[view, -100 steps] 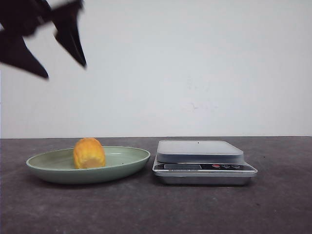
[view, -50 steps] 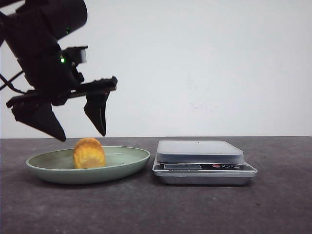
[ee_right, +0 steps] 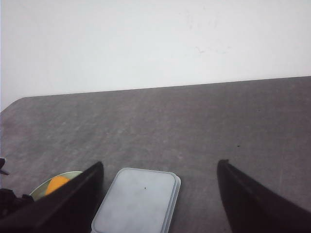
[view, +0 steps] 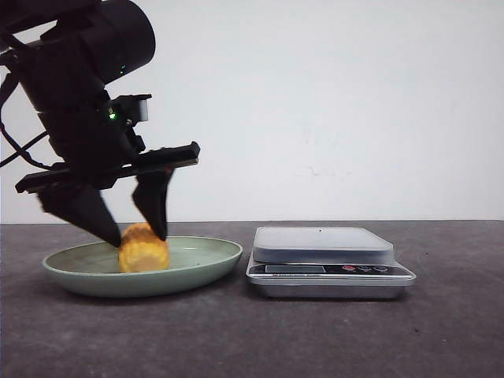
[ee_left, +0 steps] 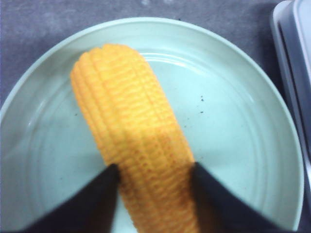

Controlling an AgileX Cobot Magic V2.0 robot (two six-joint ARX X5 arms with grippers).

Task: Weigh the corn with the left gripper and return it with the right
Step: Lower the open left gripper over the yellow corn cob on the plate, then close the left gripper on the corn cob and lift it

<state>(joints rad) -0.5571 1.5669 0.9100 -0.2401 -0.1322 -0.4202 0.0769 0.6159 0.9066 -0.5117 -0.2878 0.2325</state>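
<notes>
Since half a second ago, your left gripper has dropped from above the plate to the corn, its jaws spread with one fingertip on either side of the cob. In the left wrist view the two fingers flank the corn near its lower end, apparently touching or just short of it, not yet squeezed shut.

Step in hand: the first pick-up, judged from the corn lying on the green plate at lower left of the front view. Your next move calls for closing the jaws evenly on the cob, lifting clear of the plate rim, and carrying it rightward to the scale just beside the plate.

Corn: a stubby yellow-orange cob with neat kernel rows, lying on its side; rounded, so it may roll if gripped off-centre.

Your right gripper hangs with jaws wide apart, well back from the scale, holding nothing.
</notes>
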